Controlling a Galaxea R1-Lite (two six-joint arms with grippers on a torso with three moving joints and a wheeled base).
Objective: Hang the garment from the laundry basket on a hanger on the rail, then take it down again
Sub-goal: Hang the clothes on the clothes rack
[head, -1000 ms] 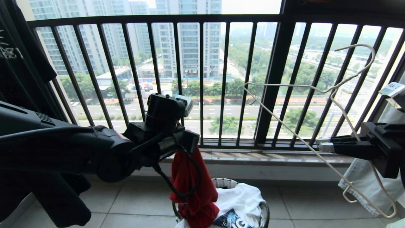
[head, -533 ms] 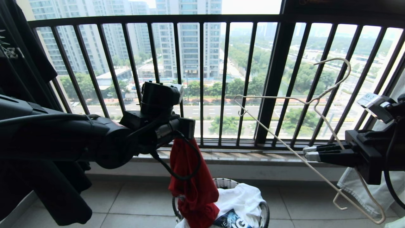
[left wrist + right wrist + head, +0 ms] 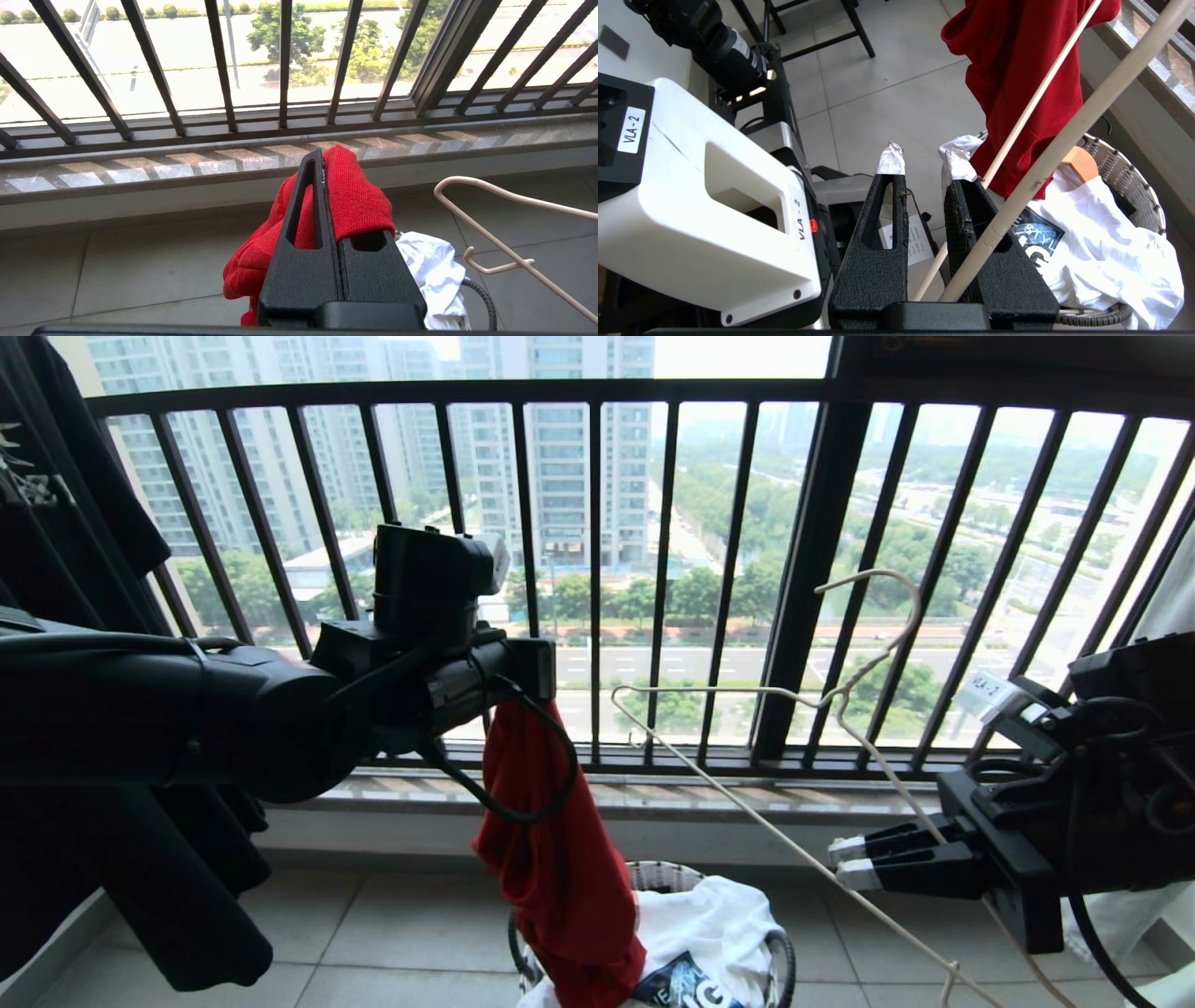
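My left gripper (image 3: 327,196) has its jaws clenched on a fold of the garment (image 3: 558,859), which hangs straight down from them, its lower end reaching into the laundry basket (image 3: 782,963) on the floor tiles below. A white cloth (image 3: 714,919) with a dark print fills the rest of that basket. Just beyond these jaws runs the stone sill (image 3: 140,168) and above it the black window railing (image 3: 597,579), so there is little room ahead of them but open air towards my right side. My right gripper (image 3: 848,861) grasps the hanger (image 3: 747,803) by one slanted arm, the wire lying deep between its fingers, near their base; the hook rises above these jaws in front of the railing and the notched end drops below them towards the floor. The hanger's near corner stands close beside the garment, not touching it in the head view, and the basket lies under the garment. A black T-shirt (image 3: 56,523) hangs at the far side of my left arm. Compared with a second ago, my left jaws have risen and lifted more of the garment out of the basket, and my right jaws have swung the hanger lower and inward, towards the garment.
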